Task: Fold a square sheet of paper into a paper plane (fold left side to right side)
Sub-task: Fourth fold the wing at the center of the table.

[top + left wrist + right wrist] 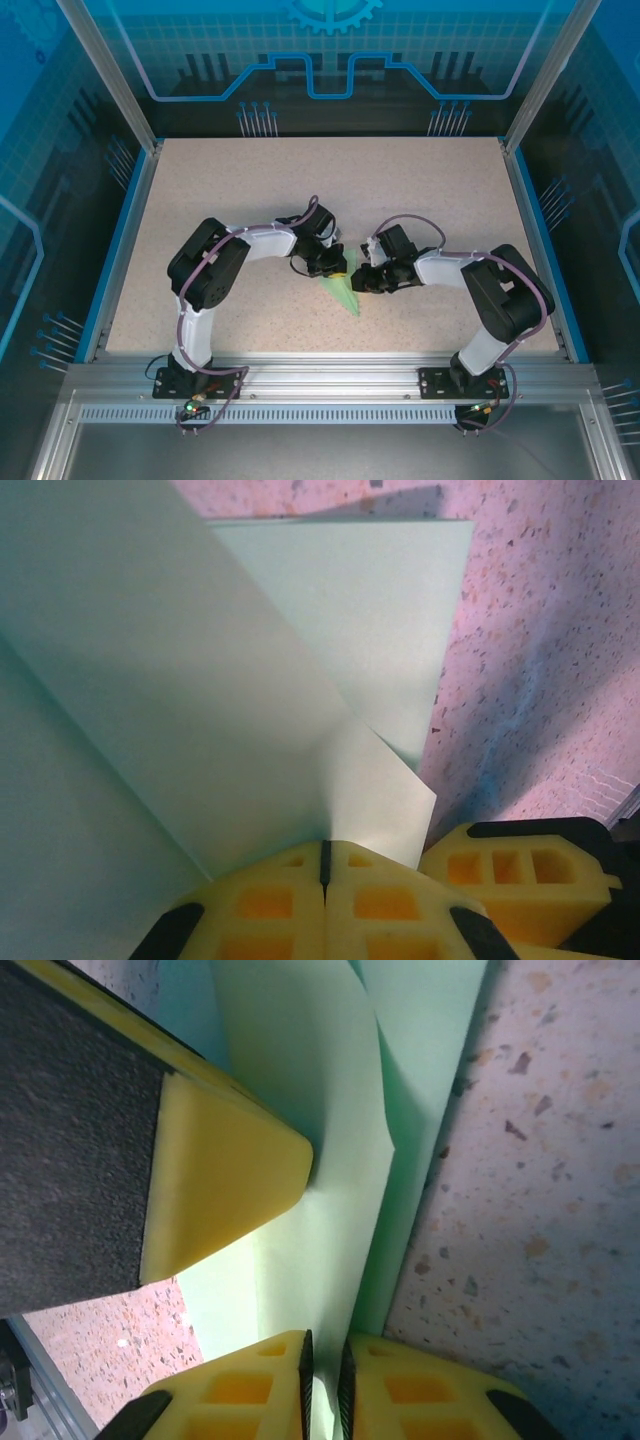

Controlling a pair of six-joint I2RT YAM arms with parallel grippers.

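Sheet: your sheet of paper (345,293) lies mid-counter (250,190) between the two pincers, already folded into a narrow pointed shape with its tip toward the arm bases
Layers: in the left wrist view a large flap stands lifted and slanted over a flatter panel behind it, with a crease running down toward the pads
Left pincer: the left pincer (325,865) is clenched, its pads meeting on the lower corner of the lifted flap
Right pincer: the right pincer (327,1355) is opening to let go of an edge of the same sheet, with pale green showing in the thin slit between its pads; it sits just beside the left one
Risk, tearing: the left pincer holds the thin sheet while the right one is still letting go close beside it, so if you pull them apart or twist one against the other, the paper may rip or crumple at the pinch
Risk, slipping: the left hold is on a small corner; a quick sweep could drag the flap out of the pads
Risk, skewed fold: if the lower layers slide on the counter while you bring the flap over, the edges will likely miss and the crease will land crooked
Paper: thin, matte, pale mint green, unmarked, straight-edged, bowing softly where lifted
Pads: yellow blocks with hollow cells, one finger faced with rough black
Counter: flat, pale, finely speckled
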